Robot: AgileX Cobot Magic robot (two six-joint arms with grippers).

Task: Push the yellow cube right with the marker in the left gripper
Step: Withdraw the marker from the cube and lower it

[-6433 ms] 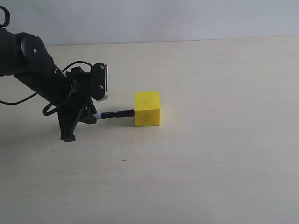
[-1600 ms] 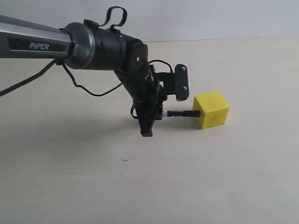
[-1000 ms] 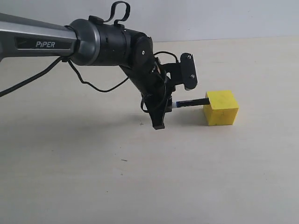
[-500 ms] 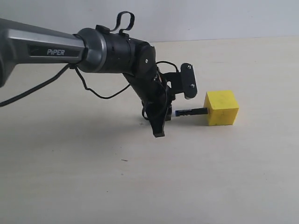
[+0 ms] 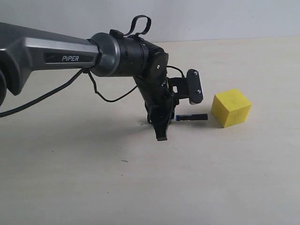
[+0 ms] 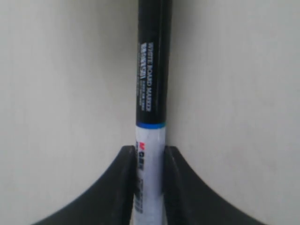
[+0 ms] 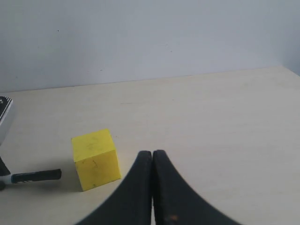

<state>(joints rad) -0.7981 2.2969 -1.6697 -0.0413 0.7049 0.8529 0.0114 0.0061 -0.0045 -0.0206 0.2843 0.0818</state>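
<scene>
The yellow cube rests on the pale table, turned so that one corner faces the front. My left gripper stands just to its left, shut on the marker. The marker lies level and low over the table, its black cap pointing right at the cube with a thin gap between them. In the left wrist view the marker runs out from between the fingers, which grip its white barrel. The right wrist view shows the cube, the marker and my right gripper, shut and empty, apart from the cube.
The grey-black arm marked "PiPER" reaches in from the left with loose black cables. Bare tabletop lies to the right of the cube. A pale wall stands behind the table's far edge.
The left arm has carried the marker to the right. The cube has slid right and turned on the table. The marker tip, earlier against the cube, now sits a little apart from it.
</scene>
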